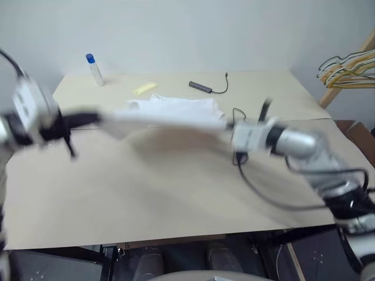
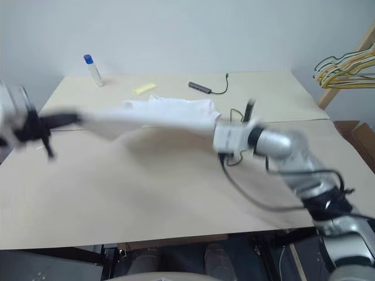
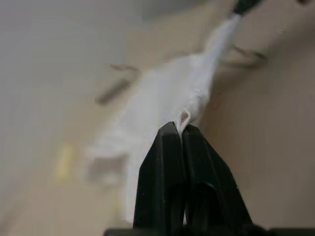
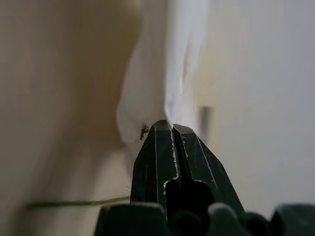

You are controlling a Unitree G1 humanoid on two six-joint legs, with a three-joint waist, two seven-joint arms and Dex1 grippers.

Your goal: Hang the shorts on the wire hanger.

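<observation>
Left gripper (image 3: 180,129): fingers pressed together, a fold of the shorts (image 1: 170,114) pinched at the tips. Right gripper (image 4: 168,127): likewise clamped tight on white fabric, with a tiny dark mark on the cloth just beside its fingertips.

Between the two, the shorts are stretched into a long white band, lifted above the table (image 1: 146,193); the far portion still bunches on the tabletop behind. Left gripper at the band's left end, right gripper at its right end.

A thin green wire, likely the wire hanger (image 4: 78,202), lies on the table beneath the right gripper.

Farther back: white bottle with blue cap (image 1: 94,69), yellow strip (image 1: 144,88), dark bar with cord (image 1: 201,87). Bunch of yellow and white hangers (image 1: 347,69) on the right.
</observation>
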